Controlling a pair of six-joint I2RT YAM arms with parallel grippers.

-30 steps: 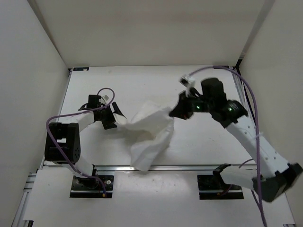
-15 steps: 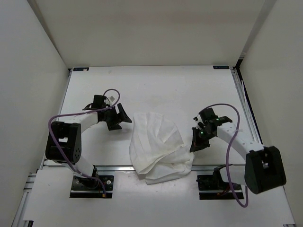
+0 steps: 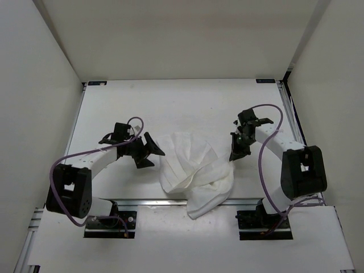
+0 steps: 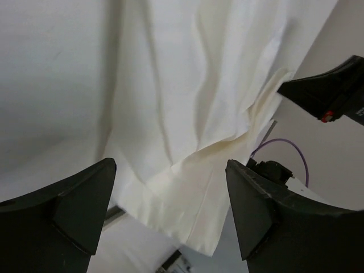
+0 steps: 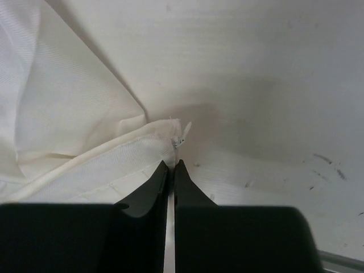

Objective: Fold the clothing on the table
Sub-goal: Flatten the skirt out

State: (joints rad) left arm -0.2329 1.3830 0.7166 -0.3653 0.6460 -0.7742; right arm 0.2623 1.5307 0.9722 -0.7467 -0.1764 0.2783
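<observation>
White matte table (image 3: pixel 170 108), silver rails (image 3: pixel 142 201), white walls (image 3: pixel 170 40).

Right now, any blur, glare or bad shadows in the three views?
Top external: even light, sharp, but the clothing barely stands out from the table. Left wrist: creases blurred by motion, left gripper near-black, a broad soft shadow at the frame's left. Right wrist: weave sharp, a soft shadow just beyond the shut right gripper; no glare anywhere.
</observation>
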